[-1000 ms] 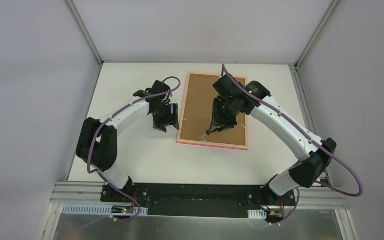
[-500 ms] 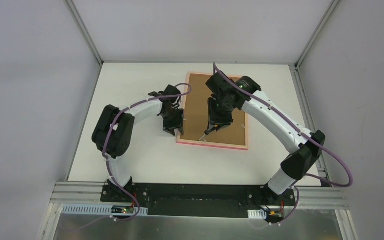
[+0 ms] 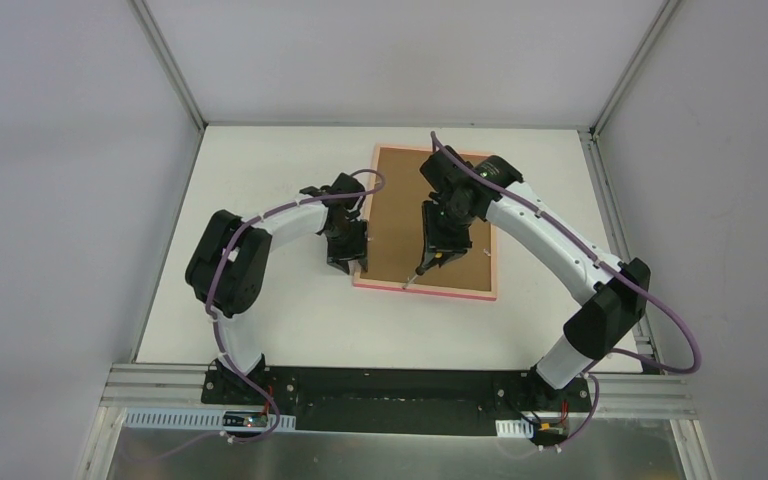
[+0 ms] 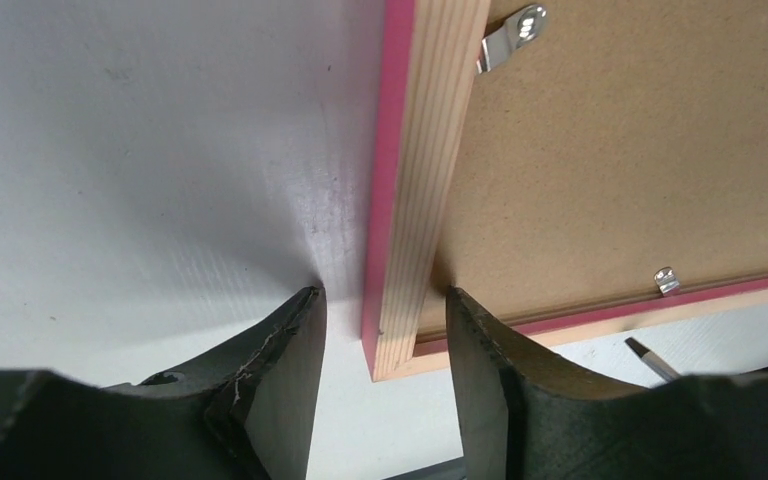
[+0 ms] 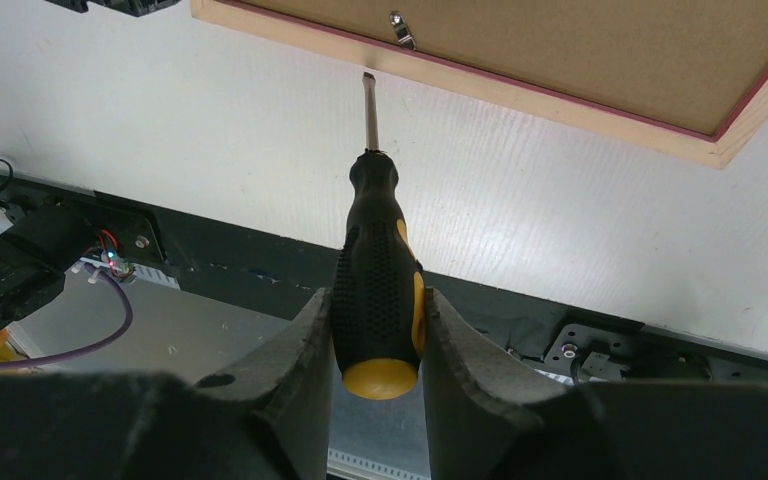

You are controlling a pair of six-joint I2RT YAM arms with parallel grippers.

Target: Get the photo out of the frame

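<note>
top view looks down; close wrist views share the frame (image 4: 405,200).

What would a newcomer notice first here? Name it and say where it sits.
The frame lies face down on the white table, brown back up and pink edge showing. The right gripper clamps a black-and-yellow screwdriver, its tip pointing at a metal tab on the near rail. The left gripper straddles the frame's near left corner, open.
</note>
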